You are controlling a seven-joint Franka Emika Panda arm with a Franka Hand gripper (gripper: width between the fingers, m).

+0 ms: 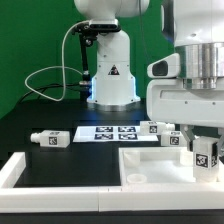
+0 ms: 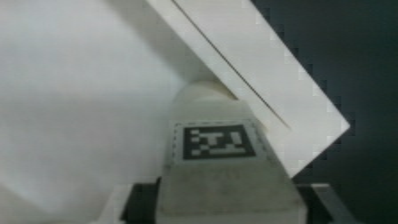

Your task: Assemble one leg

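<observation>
Wrist view | leg (image 2: 217, 165) held between gripper (image 2: 221, 205) fingers

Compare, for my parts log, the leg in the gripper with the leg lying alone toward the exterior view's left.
The held leg stands upright between the fingers of the gripper, over the tabletop piece; the loose leg lies on its side on the black table, untouched. Both are white, stubby and tagged.

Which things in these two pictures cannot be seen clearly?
- Exterior view: the gripper is cut off by the picture's right edge.
- Wrist view: the leg hides its own lower end and the spot below it.
- Wrist view: blurred; only dark finger edges show.
</observation>
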